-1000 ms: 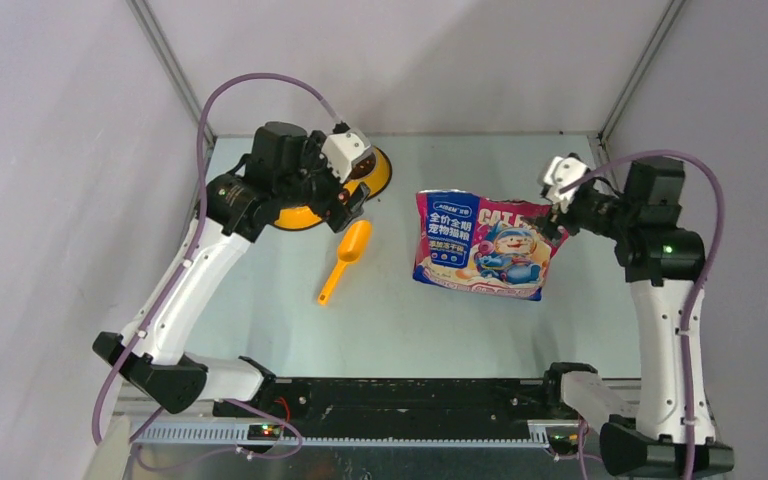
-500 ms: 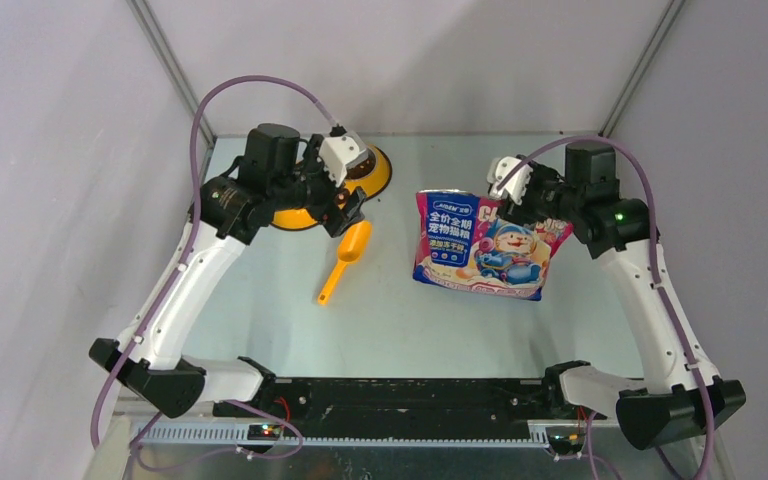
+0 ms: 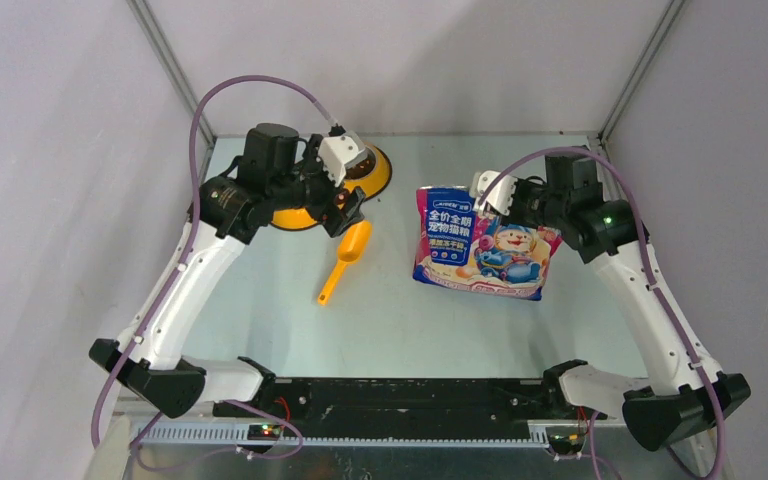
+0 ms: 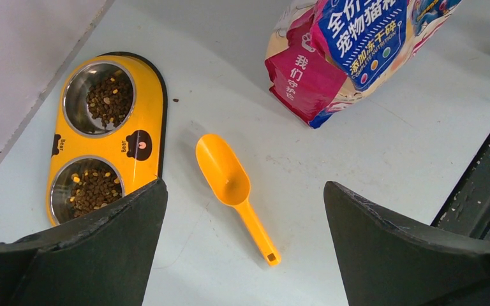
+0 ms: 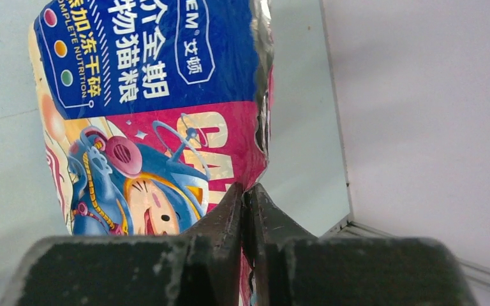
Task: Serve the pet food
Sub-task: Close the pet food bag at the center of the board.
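**Pouch pinched at its mouth, both bowls already filled**

**Top view.** The pouch (image 3: 480, 243) sits right of centre on the surface (image 3: 400, 320), at about 2 o'clock from the middle. The right end effector (image 3: 493, 205) reaches in from 3 o'clock to the pouch's upper edge, probably to control the open mouth for lifting or tipping. The left end effector (image 3: 345, 203) hovers at 10 o'clock above the yellow feeder (image 3: 385, 172) and hides most of it. The orange scoop (image 3: 345, 258) lies untouched between feeder and pouch, its bowl toward 1 o'clock and its handle toward 7. Neither grip nor the feeder's contents can be read from here.

**Left wrist view.** This fills the gap. Both steel bowls (image 4: 76, 83) carry kibble (image 4: 110, 101), so serving looks largely done. One stray pellet (image 4: 175, 100) lies on the surface at the feeder's 3 o'clock. The left jaws stand wide apart and hold nothing. They frame the scoop, a sensible place from which to take it or simply to stay clear. The pouch shows at 1 o'clock, leaning, with its base end down.

**Right wrist view.** Only this view settles the grip. The jaws are pressed narrow with the pouch's pink top edge clamped between them, beside the silver-lined torn mouth. No kibble inside the pouch is visible.
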Action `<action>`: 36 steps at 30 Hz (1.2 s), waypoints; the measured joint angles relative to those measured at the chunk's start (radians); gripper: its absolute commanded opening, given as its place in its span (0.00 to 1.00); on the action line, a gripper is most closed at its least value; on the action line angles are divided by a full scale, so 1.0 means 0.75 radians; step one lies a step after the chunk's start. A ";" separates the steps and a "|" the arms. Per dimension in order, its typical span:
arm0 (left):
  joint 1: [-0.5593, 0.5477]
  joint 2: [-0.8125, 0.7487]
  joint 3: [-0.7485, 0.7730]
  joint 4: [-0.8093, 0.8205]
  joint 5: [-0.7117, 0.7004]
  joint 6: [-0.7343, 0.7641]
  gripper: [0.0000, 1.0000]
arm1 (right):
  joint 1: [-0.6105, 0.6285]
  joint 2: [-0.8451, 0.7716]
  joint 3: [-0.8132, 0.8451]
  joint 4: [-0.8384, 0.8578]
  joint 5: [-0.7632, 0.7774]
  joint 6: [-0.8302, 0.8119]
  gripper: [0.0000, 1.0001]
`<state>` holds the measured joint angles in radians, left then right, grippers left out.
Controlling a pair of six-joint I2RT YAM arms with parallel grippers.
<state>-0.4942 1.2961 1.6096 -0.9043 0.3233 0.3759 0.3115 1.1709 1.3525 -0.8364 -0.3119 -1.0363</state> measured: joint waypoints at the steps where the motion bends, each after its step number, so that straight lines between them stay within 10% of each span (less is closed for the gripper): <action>1: 0.000 0.000 0.000 0.000 0.005 0.000 1.00 | 0.010 -0.004 0.000 -0.007 0.012 -0.008 0.19; 5: 0.001 0.002 0.000 -0.001 0.051 0.010 1.00 | 0.042 -0.028 0.000 -0.024 0.060 -0.038 0.48; 9: 0.000 0.025 0.012 -0.004 0.140 0.030 1.00 | 0.043 -0.056 0.000 -0.060 0.071 -0.059 0.54; 36: -0.232 0.383 0.335 0.003 0.385 0.206 1.00 | 0.030 -0.069 -0.024 -0.056 0.042 -0.049 0.11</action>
<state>-0.6682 1.5833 1.8610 -0.9020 0.6117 0.5304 0.3340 1.1191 1.3346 -0.8783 -0.2802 -1.0729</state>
